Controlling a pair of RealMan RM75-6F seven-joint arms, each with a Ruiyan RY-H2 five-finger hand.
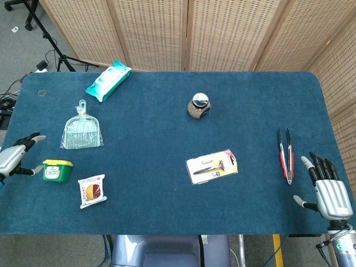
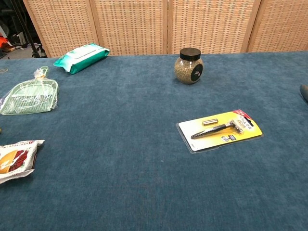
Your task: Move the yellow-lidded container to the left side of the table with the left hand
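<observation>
The yellow-lidded container (image 1: 57, 170), green-bodied, lies on its side on the blue table (image 1: 167, 133) near its left edge in the head view. My left hand (image 1: 13, 157) hovers just left of it at the table's edge, fingers spread, holding nothing and apart from the container. My right hand (image 1: 327, 192) hovers at the front right corner, fingers extended and empty. The chest view shows neither the container nor the left hand; only a dark sliver at its right edge may be the right hand.
A snack packet (image 1: 92, 190) lies right of the container, a green dustpan (image 1: 82, 132) behind it. Wet wipes (image 1: 108, 80) sit far left. A spice jar (image 1: 198, 105), a razor pack (image 1: 212, 166) and red tongs (image 1: 286, 154) lie further right.
</observation>
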